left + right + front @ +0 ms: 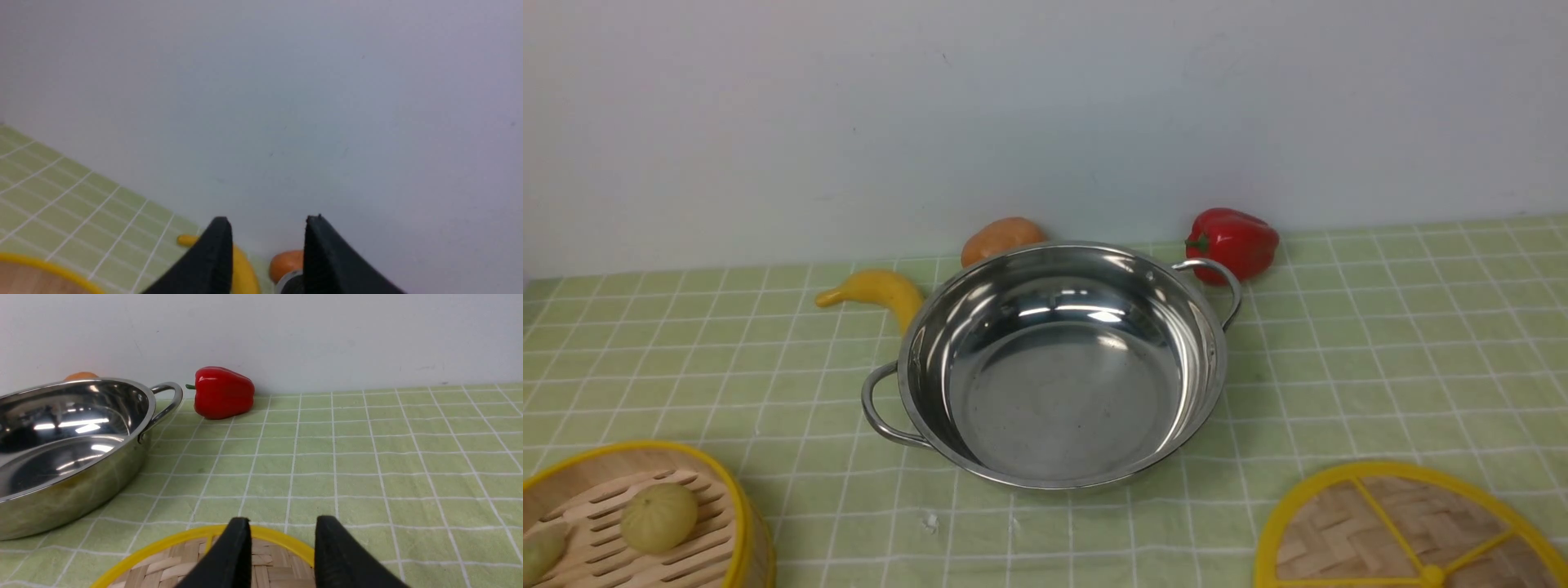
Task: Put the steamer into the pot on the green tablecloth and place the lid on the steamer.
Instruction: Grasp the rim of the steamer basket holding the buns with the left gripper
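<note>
The steel pot [1058, 363] sits empty in the middle of the green tablecloth [1380, 343]; it also shows in the right wrist view [69, 453]. The bamboo steamer [637, 523] stands at the front left with two pale green round foods inside; its yellow rim shows in the left wrist view [49, 267]. The woven lid [1413, 531] lies flat at the front right. Neither arm shows in the front view. My left gripper [267, 222] is open and empty, short of the steamer's far edge. My right gripper [282, 524] is open and empty over the lid [196, 555].
A yellow banana [878, 292], an orange potato-like vegetable [1001, 238] and a red bell pepper [1233, 241] lie behind the pot against the white wall. The pot has looped handles at its front left [878, 408] and back right [1217, 282].
</note>
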Robot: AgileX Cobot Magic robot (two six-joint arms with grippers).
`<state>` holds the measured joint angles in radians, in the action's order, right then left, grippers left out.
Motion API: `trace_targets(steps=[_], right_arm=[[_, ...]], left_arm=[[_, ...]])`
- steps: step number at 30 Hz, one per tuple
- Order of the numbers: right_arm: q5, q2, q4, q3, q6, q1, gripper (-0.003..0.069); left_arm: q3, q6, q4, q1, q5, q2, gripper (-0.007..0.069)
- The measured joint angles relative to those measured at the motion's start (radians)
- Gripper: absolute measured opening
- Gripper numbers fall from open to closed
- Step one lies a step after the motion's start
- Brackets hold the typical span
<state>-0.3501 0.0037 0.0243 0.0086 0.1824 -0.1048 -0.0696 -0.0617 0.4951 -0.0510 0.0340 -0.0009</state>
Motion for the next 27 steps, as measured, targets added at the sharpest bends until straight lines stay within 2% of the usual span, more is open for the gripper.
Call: trace_targets(steps=[3, 4, 5, 7, 8, 10, 13, 15, 16, 17, 20, 27], right_arm=[[0.000, 0.000, 0.000, 0.000, 0.000, 0.000, 0.0240], [0.000, 0.000, 0.000, 0.000, 0.000, 0.000, 0.0240], [0.000, 0.000, 0.000, 0.000, 0.000, 0.000, 0.0240], [0.000, 0.000, 0.000, 0.000, 0.000, 0.000, 0.0240], [0.000, 0.000, 0.000, 0.000, 0.000, 0.000, 0.0240], [0.000, 0.000, 0.000, 0.000, 0.000, 0.000, 0.0240], [0.000, 0.000, 0.000, 0.000, 0.000, 0.000, 0.0240], [0.000, 0.000, 0.000, 0.000, 0.000, 0.000, 0.0240], [0.000, 0.000, 0.000, 0.000, 0.000, 0.000, 0.0240], [0.000, 0.000, 0.000, 0.000, 0.000, 0.000, 0.0240], [0.000, 0.000, 0.000, 0.000, 0.000, 0.000, 0.0240], [0.000, 0.000, -0.002, 0.000, 0.000, 0.000, 0.0240]], left_arm=[[-0.102, 0.032, -0.045, 0.000, 0.109, 0.026, 0.0243], [-0.195, 0.062, -0.099, 0.000, 0.253, 0.077, 0.0243], [-0.215, 0.062, -0.114, 0.000, 0.271, 0.093, 0.0243], [-0.309, 0.085, -0.180, 0.000, 0.459, 0.181, 0.0243], [-0.377, 0.093, -0.229, 0.000, 0.634, 0.261, 0.0243], [-0.471, 0.109, -0.288, 0.000, 0.846, 0.410, 0.0244], [-0.557, 0.156, -0.332, 0.000, 1.012, 0.573, 0.0244], [-0.612, 0.223, -0.349, 0.000, 1.076, 0.700, 0.0244], [-0.612, 0.223, -0.349, 0.000, 1.076, 0.700, 0.0244], [-0.640, 0.283, -0.350, 0.000, 1.088, 0.794, 0.0244], [-0.662, 0.346, -0.344, 0.000, 1.068, 0.905, 0.0244], [-0.718, 0.369, -0.313, 0.000, 1.030, 1.158, 0.0244]])
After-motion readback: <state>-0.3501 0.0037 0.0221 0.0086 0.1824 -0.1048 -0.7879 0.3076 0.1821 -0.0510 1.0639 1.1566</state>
